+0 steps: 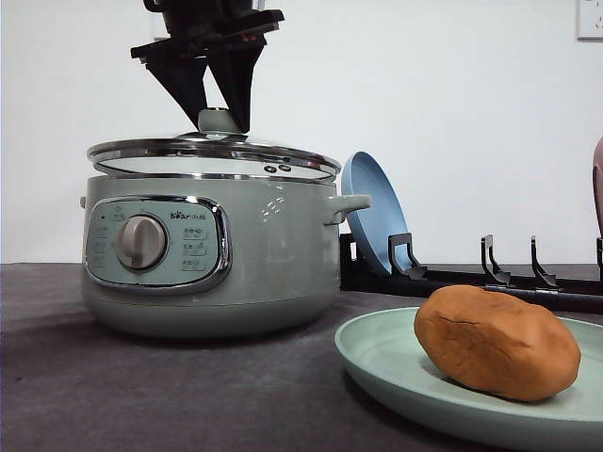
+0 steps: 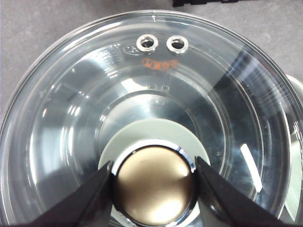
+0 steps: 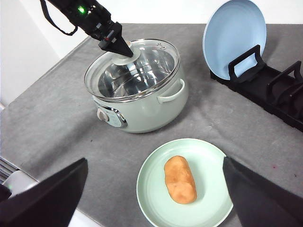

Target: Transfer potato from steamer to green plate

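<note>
The orange-brown potato [image 1: 497, 342] [image 3: 180, 179] lies on the pale green plate [image 1: 377, 353] [image 3: 213, 165] at the front right, apart from both grippers. The sage-green steamer [image 1: 273, 254] [image 3: 142, 113] stands to the left with its glass lid [image 1: 217, 155] [image 2: 71, 118] on top. Through the glass its metal inside looks bare. My left gripper [image 1: 219, 118] [image 2: 152, 182] [image 3: 124, 49] comes down from above and is shut on the lid knob [image 2: 152, 189]. High over the plate, my right gripper [image 3: 155, 160] is open and holds nothing.
A blue plate [image 1: 367, 212] [image 3: 234, 35] stands upright in a black dish rack [image 1: 471, 278] [image 3: 279, 94] behind and right of the steamer. Grey cloth covers the table, whose left and near edges show in the right wrist view.
</note>
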Available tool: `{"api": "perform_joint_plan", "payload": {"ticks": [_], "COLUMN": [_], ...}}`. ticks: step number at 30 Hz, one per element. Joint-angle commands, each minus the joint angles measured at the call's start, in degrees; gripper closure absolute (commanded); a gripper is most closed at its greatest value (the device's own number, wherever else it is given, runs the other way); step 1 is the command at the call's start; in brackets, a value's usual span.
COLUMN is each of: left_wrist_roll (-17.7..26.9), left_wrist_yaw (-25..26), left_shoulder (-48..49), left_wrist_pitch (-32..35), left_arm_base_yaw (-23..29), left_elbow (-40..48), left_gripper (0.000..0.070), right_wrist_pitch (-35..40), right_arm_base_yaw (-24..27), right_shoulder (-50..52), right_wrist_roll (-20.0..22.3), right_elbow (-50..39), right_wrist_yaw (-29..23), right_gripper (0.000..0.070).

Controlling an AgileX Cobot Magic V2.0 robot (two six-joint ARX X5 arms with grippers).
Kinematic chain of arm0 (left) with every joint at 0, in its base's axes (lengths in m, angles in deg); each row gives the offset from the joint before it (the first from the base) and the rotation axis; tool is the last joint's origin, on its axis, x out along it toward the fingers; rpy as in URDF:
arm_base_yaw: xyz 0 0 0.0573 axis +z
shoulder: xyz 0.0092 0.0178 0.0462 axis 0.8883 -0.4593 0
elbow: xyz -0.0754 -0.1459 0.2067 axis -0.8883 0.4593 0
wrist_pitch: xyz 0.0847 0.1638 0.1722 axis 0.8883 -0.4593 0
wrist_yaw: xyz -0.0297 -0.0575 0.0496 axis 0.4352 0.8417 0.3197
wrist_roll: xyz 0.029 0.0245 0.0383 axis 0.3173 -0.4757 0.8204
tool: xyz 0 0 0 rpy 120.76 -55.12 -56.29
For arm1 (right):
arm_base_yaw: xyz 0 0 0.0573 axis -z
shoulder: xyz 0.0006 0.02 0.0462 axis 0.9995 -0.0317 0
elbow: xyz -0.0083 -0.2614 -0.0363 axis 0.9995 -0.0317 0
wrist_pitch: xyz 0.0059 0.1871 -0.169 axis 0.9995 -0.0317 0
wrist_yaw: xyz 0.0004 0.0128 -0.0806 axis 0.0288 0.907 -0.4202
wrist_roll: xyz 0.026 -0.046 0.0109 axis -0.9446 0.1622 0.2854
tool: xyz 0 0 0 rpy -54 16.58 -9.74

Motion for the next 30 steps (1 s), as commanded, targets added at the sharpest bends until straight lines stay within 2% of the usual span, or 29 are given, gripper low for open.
{"api": "perform_joint_plan", "payload": {"ticks": [1, 30], "left_wrist_roll": [0.9, 0.9], "left_wrist_yaw": [-0.2, -0.1], "left_shoulder": [-0.5, -2.6], "left_wrist_pitch": [1.2, 1.7], "left_arm_base_yaw": [0.1, 0.7], "left_elbow": [-1.9, -1.9], "left_gripper": [0.0691, 0.069], "right_wrist_pitch": [0.4, 0.4], "right_arm_base_yaw": [-0.3, -0.3], "right_shoulder": [-0.3, -0.3], "right_wrist_roll": [-0.6, -0.6], "right_elbow": [0.8, 0.8], "right_wrist_yaw": [-0.1, -0.1], "right_gripper": [0.0121, 0.0121]}}
